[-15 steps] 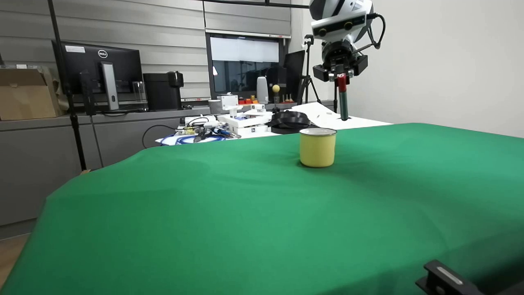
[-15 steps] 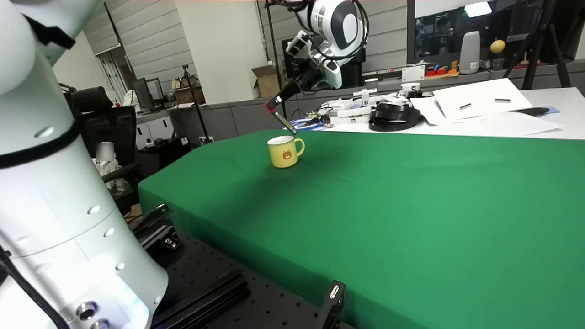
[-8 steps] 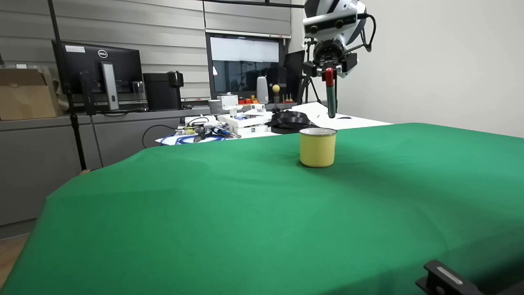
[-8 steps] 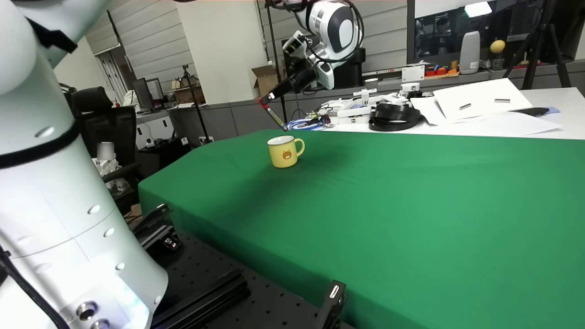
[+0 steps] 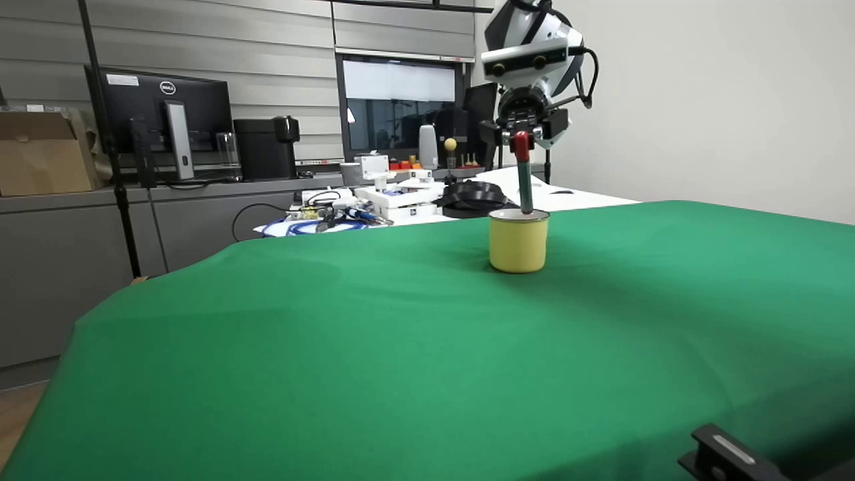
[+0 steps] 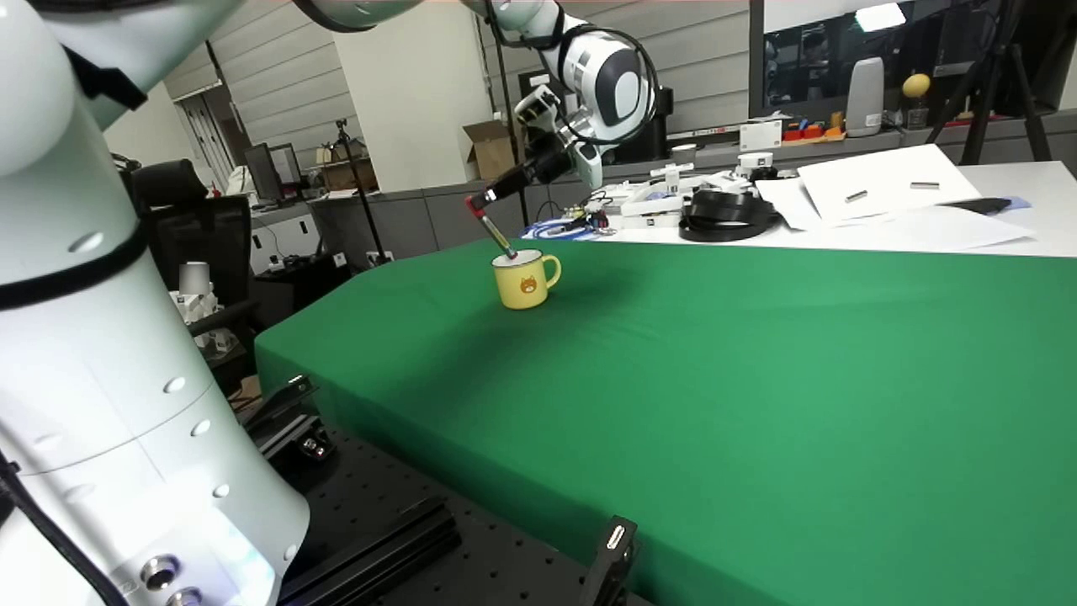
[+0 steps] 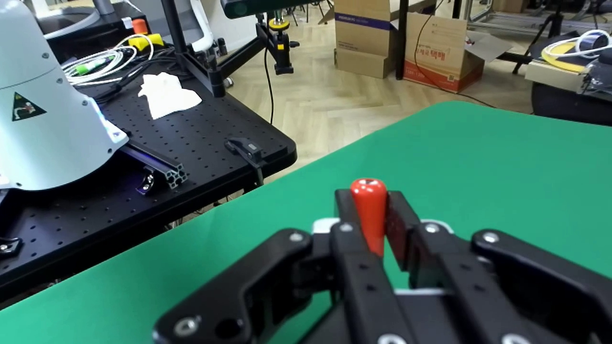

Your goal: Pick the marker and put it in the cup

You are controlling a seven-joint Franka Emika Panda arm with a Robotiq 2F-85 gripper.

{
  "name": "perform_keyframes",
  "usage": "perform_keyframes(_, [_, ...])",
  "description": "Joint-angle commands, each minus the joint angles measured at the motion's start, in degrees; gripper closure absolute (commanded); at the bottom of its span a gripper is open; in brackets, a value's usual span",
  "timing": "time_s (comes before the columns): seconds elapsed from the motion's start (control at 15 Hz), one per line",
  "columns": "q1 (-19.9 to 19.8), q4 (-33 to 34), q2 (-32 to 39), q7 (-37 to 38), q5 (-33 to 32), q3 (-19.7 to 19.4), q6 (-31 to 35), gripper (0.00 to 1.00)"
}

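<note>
The marker (image 5: 526, 190) has a red upper end and a dark green-grey body. My gripper (image 7: 369, 210) is shut on the marker's red end, which stands up between the black fingers (image 7: 400, 224) in the wrist view. The yellow cup (image 5: 518, 247), with a white inside, stands upright on the green cloth; its handle and bear face show in an exterior view (image 6: 523, 284). In both exterior views the gripper is above the cup and the tilted marker's lower tip overlaps the cup's mouth. In the wrist view the cup is mostly or wholly hidden behind the gripper.
The green cloth (image 5: 374, 347) covers the table. A white table (image 6: 1026, 189) with papers, a black coil (image 6: 730, 215) and white parts stands behind it. The robot's base (image 7: 57, 110) and black perforated plate (image 7: 201, 162) adjoin the cloth. Black clamps (image 6: 612, 551) sit at the plate's edge.
The gripper with the marker has moved left and then down in both exterior views. The marker's tip has come from above the cup to its mouth. The cup has not moved.
</note>
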Motion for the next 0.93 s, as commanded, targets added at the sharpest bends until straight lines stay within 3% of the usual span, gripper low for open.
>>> perform_keyframes(0.0, [0.3, 3.5, 2.8, 1.9, 0.7, 0.1, 0.5, 0.95])
perform_keyframes(0.33, [0.9, 3.4, 2.6, 1.4, 0.0, 0.1, 4.9, 0.95])
perform_keyframes(0.47, [0.7, 3.9, 2.5, 1.8, 0.3, 0.6, 4.8, 0.54])
perform_keyframes(0.87, [-0.5, 8.1, 1.1, 2.5, 0.3, 1.4, -0.1, 0.15])
